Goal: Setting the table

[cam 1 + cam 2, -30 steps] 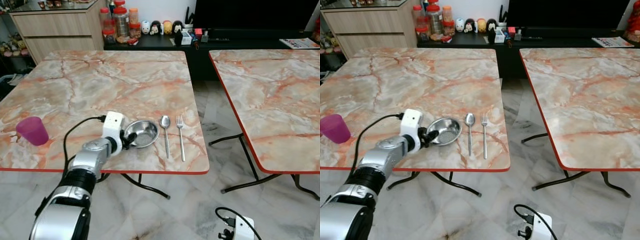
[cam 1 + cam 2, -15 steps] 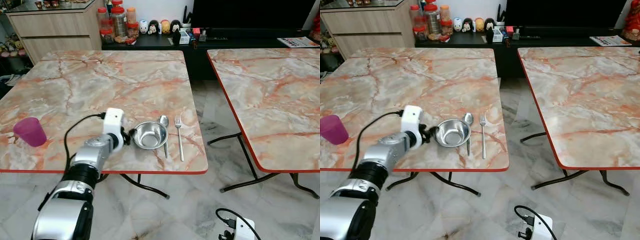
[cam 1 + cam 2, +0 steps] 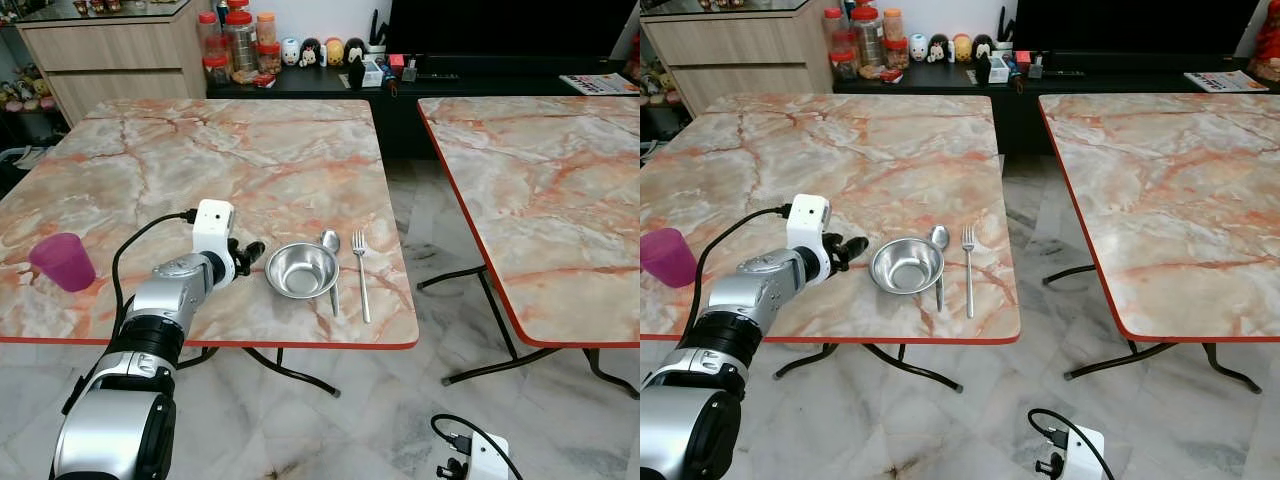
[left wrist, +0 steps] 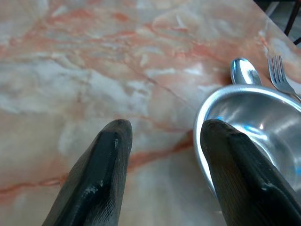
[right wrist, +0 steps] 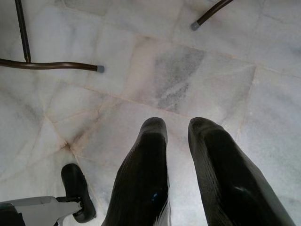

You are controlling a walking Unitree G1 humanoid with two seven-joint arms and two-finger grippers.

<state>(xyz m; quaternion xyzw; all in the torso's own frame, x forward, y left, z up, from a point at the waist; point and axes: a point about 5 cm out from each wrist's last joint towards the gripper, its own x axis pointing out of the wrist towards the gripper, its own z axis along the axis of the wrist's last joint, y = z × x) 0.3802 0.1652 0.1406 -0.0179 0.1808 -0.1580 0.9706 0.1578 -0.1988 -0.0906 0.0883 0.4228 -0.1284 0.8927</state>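
A marble-patterned worktop [image 3: 200, 160] with an orange-red edge takes up the left and centre of the head-camera frame, and a 2nd worktop [image 3: 540, 190] of the same pattern stands at the right, with a gap of pale marble floor [image 3: 420, 400] between them. Near the lower edge of the first worktop, at the centre of the frame, sits a steel bowl [image 3: 301, 270], upright and empty. A spoon [image 3: 331, 262] lies just beside it on the right, its handle touching or tucked under the bowl's rim, and a fork [image 3: 360, 272] lies parallel a little further right. A purple cup [image 3: 62, 261] stands well apart at the far left of the frame. The silver left arm reaches in from the lower left, and its left tool [image 3: 246, 252] hovers just left of the bowl, apart from it. The left wrist view adds detail: the 2 black fingers [image 4: 101, 179] are spread with bare worktop between them, holding nothing, and 1 finger is close beside the bowl's rim. The right wrist view shows the right tool [image 5: 176, 136] pointing at the floor, fingers slightly apart and empty, beside dark table legs [image 5: 47, 65]. Along the top of the frame run a wooden cabinet [image 3: 110, 50], jars [image 3: 235, 40], small figurines [image 3: 320, 52] and a dark screen [image 3: 500, 28].
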